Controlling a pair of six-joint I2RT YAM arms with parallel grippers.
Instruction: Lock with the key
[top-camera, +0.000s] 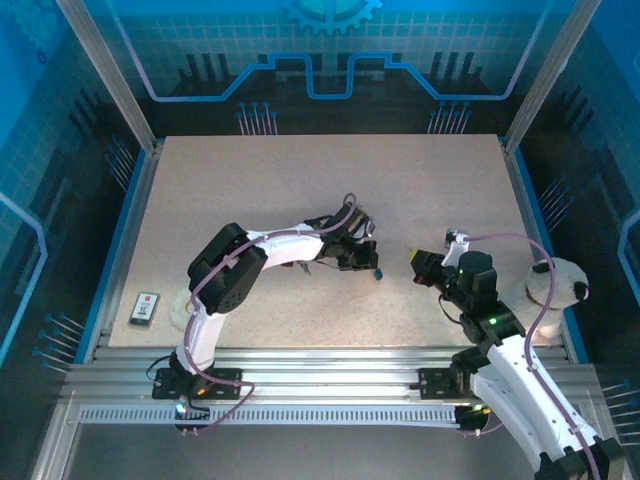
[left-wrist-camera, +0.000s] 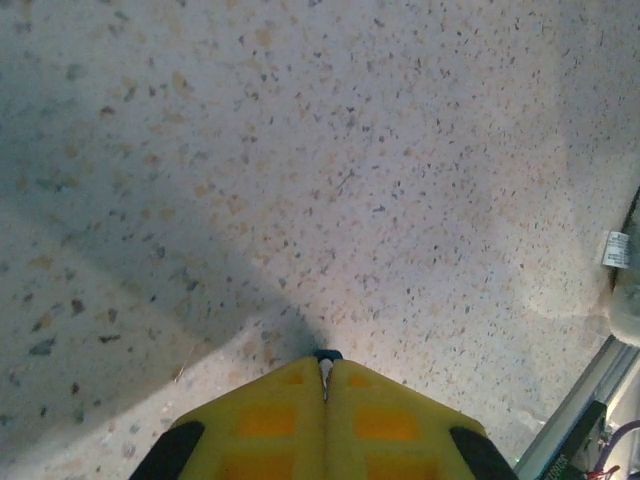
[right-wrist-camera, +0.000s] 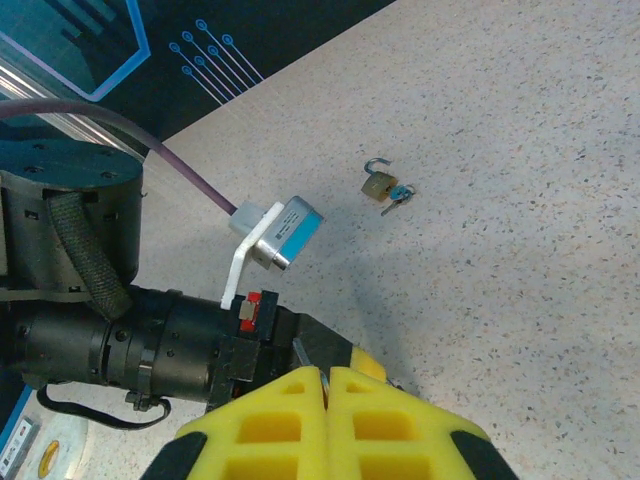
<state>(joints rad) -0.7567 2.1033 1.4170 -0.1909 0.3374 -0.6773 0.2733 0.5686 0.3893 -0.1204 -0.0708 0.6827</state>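
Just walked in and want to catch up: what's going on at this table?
Two robot arms are meant to lock a padlock with its key. The padlock lies on the table with its shackle open and the blue-headed key right beside it. The left tool and the right tool are both shut, and neither touches the padlock.

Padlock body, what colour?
Brass-gold. The padlock shows best in the right wrist view, lying on the speckled table.

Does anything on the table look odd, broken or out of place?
Only the padlock stands out: it lies flat on the table with its shackle open and the key right against it. Nothing looks spilled or broken.
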